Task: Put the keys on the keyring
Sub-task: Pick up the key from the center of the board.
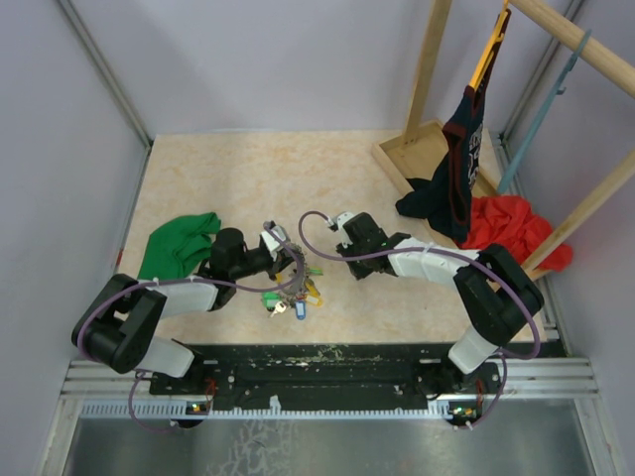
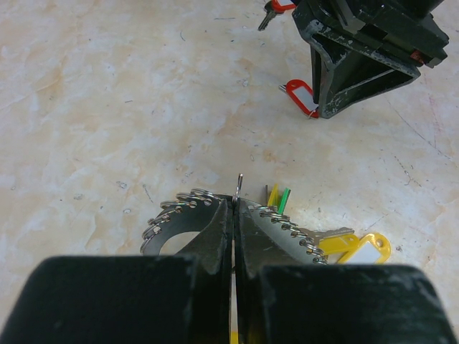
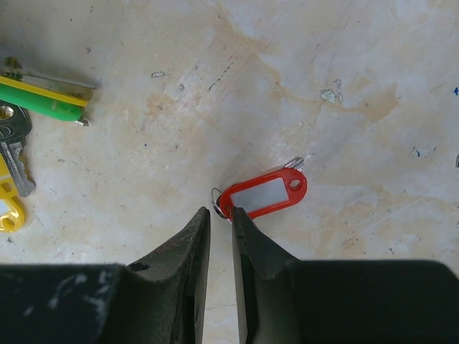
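In the right wrist view a red-tagged key (image 3: pixel 264 193) lies flat on the table. Its small split ring sits right at the tips of my right gripper (image 3: pixel 219 213), whose jaws stand a narrow gap apart, not closed on it. The left wrist view shows that tag (image 2: pixel 300 95) under the right gripper (image 2: pixel 337 100), and a second red-tagged key (image 2: pixel 276 8) at the top edge. My left gripper (image 2: pixel 235 204) is shut on the thin wire of the keyring (image 2: pixel 239 188). Small split rings fan out either side, with yellow (image 2: pixel 358 247) and green (image 2: pixel 285 199) tags.
From above, the key bunch (image 1: pixel 293 293) lies between my left gripper (image 1: pixel 288 260) and right gripper (image 1: pixel 347 250). A green cloth (image 1: pixel 179 243) lies left. A dark garment (image 1: pixel 456 169), a red cloth (image 1: pixel 511 228) and a wooden rack (image 1: pixel 422 149) stand back right.
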